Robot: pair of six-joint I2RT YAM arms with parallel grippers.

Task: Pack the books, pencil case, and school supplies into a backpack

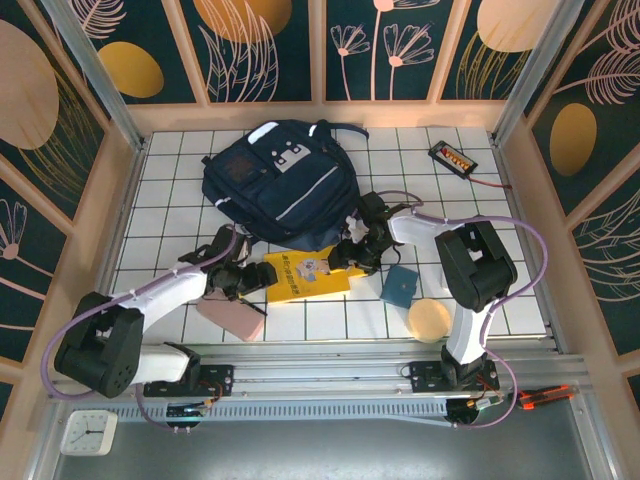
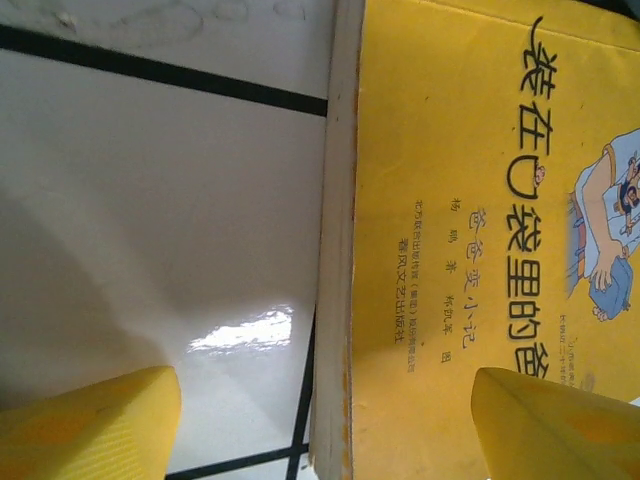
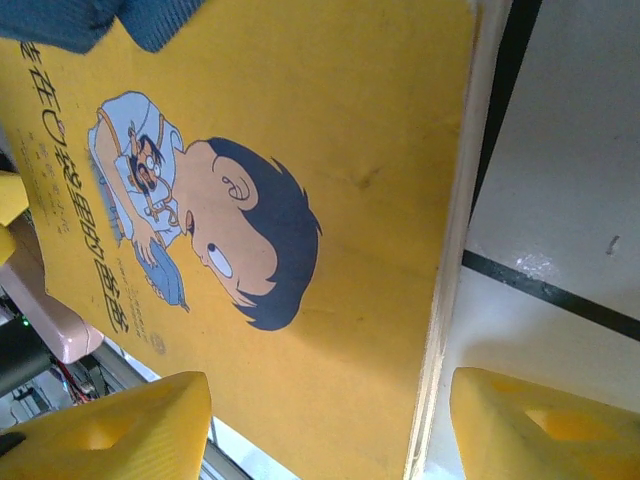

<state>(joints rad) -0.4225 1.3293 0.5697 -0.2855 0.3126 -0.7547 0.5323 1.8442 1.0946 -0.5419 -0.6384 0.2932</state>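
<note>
The navy backpack (image 1: 280, 185) lies at the back middle of the tiled table, and its blue fabric (image 3: 100, 20) shows at the top left of the right wrist view. A yellow book (image 1: 305, 278) with a cartoon boy on the cover (image 3: 330, 150) lies flat in front of it. My left gripper (image 1: 250, 278) stands open at the book's left edge (image 2: 335, 300), one finger over the cover, the other over the tile. My right gripper (image 1: 350, 255) is open over the book's right edge (image 3: 450, 300), straddling it the same way. The pink pencil case (image 1: 232, 318) lies near the left arm. A teal square pad (image 1: 400, 285) lies right of the book.
A round tan disc (image 1: 430, 320) sits near the right arm's base. A black device with orange buttons (image 1: 452, 157) and its cable lie at the back right. Wooden walls ring the white tiled table (image 1: 498, 214).
</note>
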